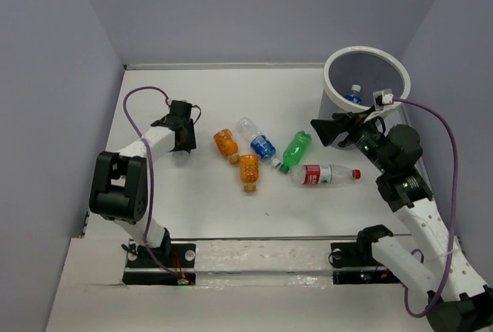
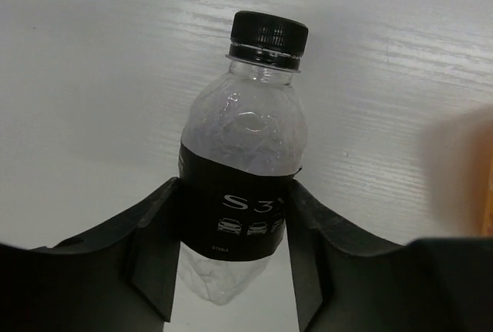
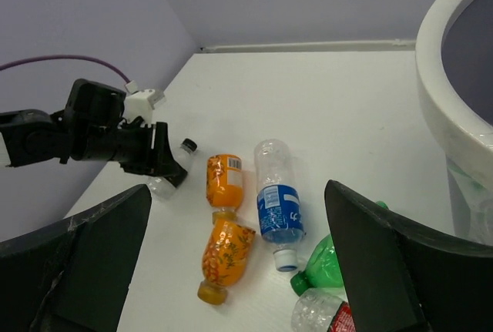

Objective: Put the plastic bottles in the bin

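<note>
My left gripper (image 1: 182,145) is shut on the black-capped bottle (image 2: 243,132), which lies on the table at the left; its fingers (image 2: 154,255) press both sides of the black label. Two orange bottles (image 1: 226,143) (image 1: 249,170), a clear blue-labelled bottle (image 1: 258,141), a green bottle (image 1: 296,149) and a red-labelled bottle (image 1: 323,174) lie mid-table. My right gripper (image 1: 327,132) is open and empty, raised beside the bin (image 1: 397,66). Another blue-labelled bottle (image 1: 353,95) lies inside the bin. The right wrist view shows the orange bottles (image 3: 224,182), the blue-labelled one (image 3: 277,205) and the bin rim (image 3: 439,78).
Purple-grey walls enclose the white table on the left, back and right. A purple cable (image 1: 139,108) loops over the left arm and another (image 1: 447,147) over the right arm. The bin stands in the far right corner.
</note>
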Controlling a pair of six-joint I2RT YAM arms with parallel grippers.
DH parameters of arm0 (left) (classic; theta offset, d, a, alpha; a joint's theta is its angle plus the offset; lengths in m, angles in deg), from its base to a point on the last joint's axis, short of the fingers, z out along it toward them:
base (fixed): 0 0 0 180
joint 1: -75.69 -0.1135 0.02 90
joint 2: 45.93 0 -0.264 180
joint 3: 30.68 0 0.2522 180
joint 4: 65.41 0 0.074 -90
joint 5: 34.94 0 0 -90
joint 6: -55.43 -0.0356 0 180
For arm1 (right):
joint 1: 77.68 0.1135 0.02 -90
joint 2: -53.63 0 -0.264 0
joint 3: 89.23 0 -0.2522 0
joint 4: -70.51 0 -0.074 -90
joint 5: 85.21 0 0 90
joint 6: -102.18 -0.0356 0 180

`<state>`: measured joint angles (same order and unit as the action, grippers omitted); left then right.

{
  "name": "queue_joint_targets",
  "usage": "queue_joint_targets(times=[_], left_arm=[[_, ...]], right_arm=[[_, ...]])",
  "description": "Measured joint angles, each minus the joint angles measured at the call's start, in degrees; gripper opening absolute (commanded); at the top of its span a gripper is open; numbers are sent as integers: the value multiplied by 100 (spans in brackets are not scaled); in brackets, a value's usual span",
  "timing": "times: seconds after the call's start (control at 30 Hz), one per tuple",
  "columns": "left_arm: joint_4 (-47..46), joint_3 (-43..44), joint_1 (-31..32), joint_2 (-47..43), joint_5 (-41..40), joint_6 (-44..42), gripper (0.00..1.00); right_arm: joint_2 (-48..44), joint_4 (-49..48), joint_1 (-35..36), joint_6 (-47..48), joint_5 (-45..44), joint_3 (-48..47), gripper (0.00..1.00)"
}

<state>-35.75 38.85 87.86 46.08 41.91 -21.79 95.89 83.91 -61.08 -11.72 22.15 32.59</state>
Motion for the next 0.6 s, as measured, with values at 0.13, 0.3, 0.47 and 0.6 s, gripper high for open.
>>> queue_joint_targets(times=[0.13, 0.3, 0.47, 0.6], left_arm=[[39, 9, 2, -24, 7, -24, 38], [326, -2, 72, -876, 256, 87, 38], [562, 1176, 929, -2166, 566, 396, 38], [52, 3029, 2277, -1961, 645, 599, 38]], right_arm=[[-289, 17, 0, -11, 72, 140, 100], [-651, 181, 0, -9, 107, 323, 100], [-1191, 789, 0, 96, -466, 348, 100], [-1674, 1353, -2, 168, -1045, -144, 100]])
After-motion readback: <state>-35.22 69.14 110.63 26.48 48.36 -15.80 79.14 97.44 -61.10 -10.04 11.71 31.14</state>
